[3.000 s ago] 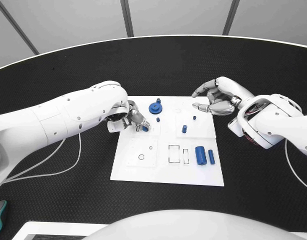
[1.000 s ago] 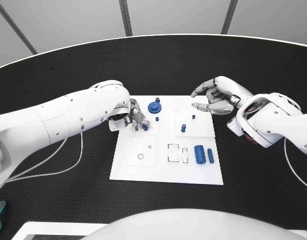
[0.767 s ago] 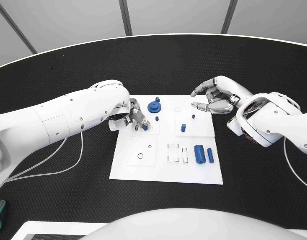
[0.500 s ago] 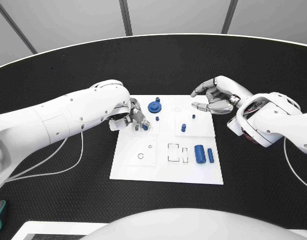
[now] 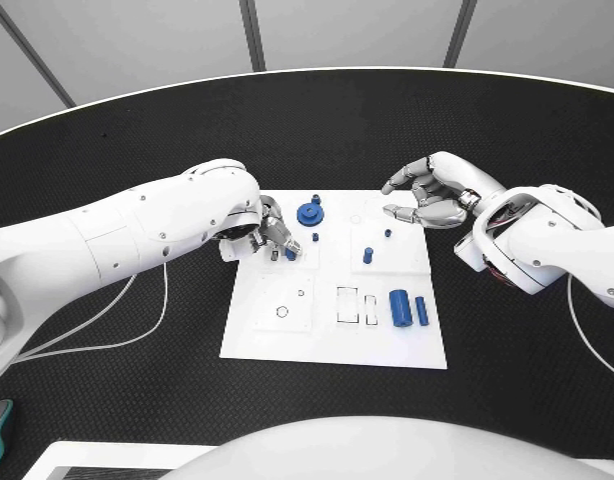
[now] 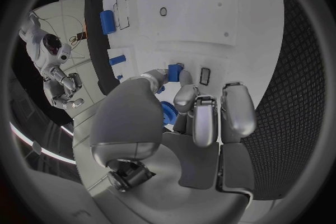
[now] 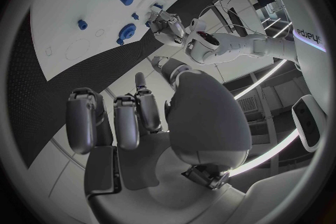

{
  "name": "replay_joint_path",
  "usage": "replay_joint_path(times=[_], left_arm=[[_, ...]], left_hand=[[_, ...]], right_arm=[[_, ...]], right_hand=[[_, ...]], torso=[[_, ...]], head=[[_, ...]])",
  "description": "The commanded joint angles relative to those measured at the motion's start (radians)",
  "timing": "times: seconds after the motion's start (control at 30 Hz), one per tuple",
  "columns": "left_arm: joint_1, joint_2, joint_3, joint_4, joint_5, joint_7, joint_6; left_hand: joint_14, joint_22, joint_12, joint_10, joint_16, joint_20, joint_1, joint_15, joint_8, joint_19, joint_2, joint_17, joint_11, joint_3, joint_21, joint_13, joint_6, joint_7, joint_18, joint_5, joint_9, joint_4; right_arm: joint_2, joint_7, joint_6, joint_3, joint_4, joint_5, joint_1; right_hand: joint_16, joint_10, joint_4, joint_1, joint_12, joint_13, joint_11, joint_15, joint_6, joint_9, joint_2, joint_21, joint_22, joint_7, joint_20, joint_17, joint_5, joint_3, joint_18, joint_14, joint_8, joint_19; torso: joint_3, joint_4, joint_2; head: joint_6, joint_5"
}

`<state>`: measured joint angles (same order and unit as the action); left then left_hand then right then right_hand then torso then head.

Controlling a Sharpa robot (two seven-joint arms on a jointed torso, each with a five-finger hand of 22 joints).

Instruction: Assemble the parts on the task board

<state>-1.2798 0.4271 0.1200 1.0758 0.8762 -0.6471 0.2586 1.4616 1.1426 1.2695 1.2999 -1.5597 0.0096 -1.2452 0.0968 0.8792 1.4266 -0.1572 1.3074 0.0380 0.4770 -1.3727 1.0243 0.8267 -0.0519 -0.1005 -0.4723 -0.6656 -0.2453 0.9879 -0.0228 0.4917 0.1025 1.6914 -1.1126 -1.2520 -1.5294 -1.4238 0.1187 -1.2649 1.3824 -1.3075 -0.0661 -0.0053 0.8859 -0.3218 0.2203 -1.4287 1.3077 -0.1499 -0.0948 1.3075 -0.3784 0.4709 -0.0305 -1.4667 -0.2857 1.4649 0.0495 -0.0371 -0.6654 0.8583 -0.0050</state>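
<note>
1. While the task board lies as it did three seconds ago, its parts have not moved: the blue gear stands near its far edge.
2. Just beside the gear, the left hand still pinches a small blue peg against the board.
3. Over the board's far right corner, the right hand stays hovering, fingers curled apart, holding nothing.

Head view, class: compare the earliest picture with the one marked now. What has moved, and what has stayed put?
Almost nothing. The left hand stays at the task board, its fingers round a small blue part, shifted only a touch. The right hand still hovers empty over the board's far right corner. The blue gear, the pegs and the two blue cylinders lie where they were.
</note>
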Motion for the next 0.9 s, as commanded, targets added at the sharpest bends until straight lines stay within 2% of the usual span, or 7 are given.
replay_joint_path(times=[0.03, 0.13, 0.17, 0.23, 0.27, 0.37, 0.9], left_arm=[[0.000, 0.001, 0.000, -0.002, -0.020, 0.001, 0.006], [0.000, 0.003, 0.000, -0.001, -0.032, 0.002, 0.014], [0.000, 0.004, 0.000, -0.001, -0.036, 0.002, 0.018], [0.000, 0.007, 0.000, 0.001, -0.043, 0.002, 0.025], [0.000, 0.009, 0.000, 0.002, -0.045, 0.002, 0.028], [0.000, 0.014, 0.000, 0.006, -0.048, 0.000, 0.036], [-0.006, 0.028, 0.000, 0.022, -0.051, -0.014, 0.069]], left_hand=[[0.102, -0.007, -0.014, -0.016, -0.001, 0.004, -0.043, -0.006, -0.009, -0.010, 0.029, 0.235, -0.005, 0.064, 0.008, -0.015, -0.034, 0.011, 0.016, -0.003, 0.001, 0.044], [0.102, -0.009, -0.018, -0.024, -0.001, 0.011, -0.043, -0.013, -0.004, -0.013, 0.036, 0.235, -0.014, 0.099, 0.009, -0.026, -0.046, 0.004, 0.015, 0.039, -0.006, 0.054], [0.102, -0.010, -0.020, -0.028, -0.001, 0.013, -0.044, -0.016, -0.004, -0.014, 0.038, 0.235, -0.015, 0.133, 0.010, -0.029, -0.054, 0.000, 0.014, 0.129, -0.009, 0.063], [0.101, -0.012, -0.022, -0.033, -0.001, 0.017, -0.034, -0.019, -0.002, -0.015, 0.034, 0.234, -0.020, 0.184, 0.011, -0.037, -0.057, -0.002, 0.014, 0.201, -0.012, 0.069], [0.101, -0.013, -0.021, -0.036, -0.001, 0.018, -0.030, -0.019, -0.002, -0.016, 0.033, 0.234, -0.022, 0.220, 0.012, -0.039, -0.062, -0.002, 0.013, 0.275, -0.014, 0.075], [0.101, -0.011, -0.019, -0.037, -0.001, 0.022, -0.015, -0.023, 0.001, -0.017, 0.028, 0.234, -0.023, 0.307, 0.011, -0.043, -0.064, -0.007, 0.013, 0.411, -0.018, 0.089], [0.102, -0.011, -0.019, -0.038, -0.001, 0.022, -0.011, -0.023, 0.002, -0.017, 0.025, 0.235, -0.024, 0.323, 0.011, -0.046, -0.065, -0.007, 0.013, 0.422, -0.020, 0.094]], right_arm=[[0.000, 0.000, 0.000, 0.000, 0.000, 0.000, 0.000], [0.000, 0.000, -0.001, 0.000, -0.001, 0.000, 0.000], [0.000, 0.000, -0.001, 0.000, -0.001, 0.000, 0.000], [-0.001, 0.000, -0.001, 0.000, -0.001, 0.000, 0.000], [-0.001, 0.000, -0.001, 0.000, -0.002, 0.000, 0.000], [-0.001, 0.000, -0.001, 0.000, -0.002, 0.000, 0.000], [-0.002, 0.000, -0.002, 0.000, -0.005, 0.000, 0.000]], right_hand=[[0.007, 0.006, 0.003, 0.000, -0.002, -0.083, 0.002, -0.007, 0.002, 0.001, 0.012, 0.000, 0.129, -0.002, 0.006, 0.158, -0.005, 0.005, -0.010, -0.079, -0.005, 0.041], [0.007, 0.006, 0.003, 0.000, -0.002, -0.083, 0.002, -0.007, 0.002, 0.001, 0.012, 0.000, 0.129, -0.002, 0.006, 0.158, -0.005, 0.005, -0.010, -0.079, -0.005, 0.041], [0.007, 0.006, 0.003, 0.000, -0.002, -0.083, 0.002, -0.007, 0.002, 0.001, 0.012, 0.000, 0.129, -0.002, 0.006, 0.158, -0.005, 0.005, -0.010, -0.079, -0.005, 0.041], [0.007, 0.006, 0.003, 0.000, -0.002, -0.083, 0.002, -0.007, 0.002, 0.001, 0.012, 0.000, 0.129, -0.002, 0.006, 0.158, -0.005, 0.005, -0.010, -0.079, -0.005, 0.041], [0.007, 0.006, 0.003, 0.000, -0.002, -0.083, 0.002, -0.007, 0.002, 0.001, 0.012, 0.000, 0.129, -0.002, 0.006, 0.158, -0.005, 0.005, -0.010, -0.079, -0.005, 0.041], [0.007, 0.006, 0.003, 0.000, -0.002, -0.083, 0.002, -0.007, 0.002, 0.001, 0.012, 0.000, 0.129, -0.002, 0.006, 0.158, -0.005, 0.005, -0.010, -0.079, -0.005, 0.041], [0.006, 0.004, 0.003, 0.001, 0.001, -0.085, 0.002, -0.007, 0.002, 0.001, 0.011, 0.000, 0.129, -0.002, 0.006, 0.160, -0.006, 0.006, -0.010, -0.080, -0.006, 0.041]], torso=[[0.0005, 0.0000, 0.001], [0.0007, 0.0002, 0.001], [0.0004, 0.0003, 0.000], [0.0005, 0.0002, 0.001], [0.0005, 0.0001, 0.001], [0.0006, -0.0005, 0.002], [0.0000, 0.0000, -0.001]], head=[[0.001, 0.000], [0.001, 0.000], [0.000, 0.000], [0.000, 0.000], [0.000, 0.001], [0.000, 0.001], [-0.006, 0.001]])
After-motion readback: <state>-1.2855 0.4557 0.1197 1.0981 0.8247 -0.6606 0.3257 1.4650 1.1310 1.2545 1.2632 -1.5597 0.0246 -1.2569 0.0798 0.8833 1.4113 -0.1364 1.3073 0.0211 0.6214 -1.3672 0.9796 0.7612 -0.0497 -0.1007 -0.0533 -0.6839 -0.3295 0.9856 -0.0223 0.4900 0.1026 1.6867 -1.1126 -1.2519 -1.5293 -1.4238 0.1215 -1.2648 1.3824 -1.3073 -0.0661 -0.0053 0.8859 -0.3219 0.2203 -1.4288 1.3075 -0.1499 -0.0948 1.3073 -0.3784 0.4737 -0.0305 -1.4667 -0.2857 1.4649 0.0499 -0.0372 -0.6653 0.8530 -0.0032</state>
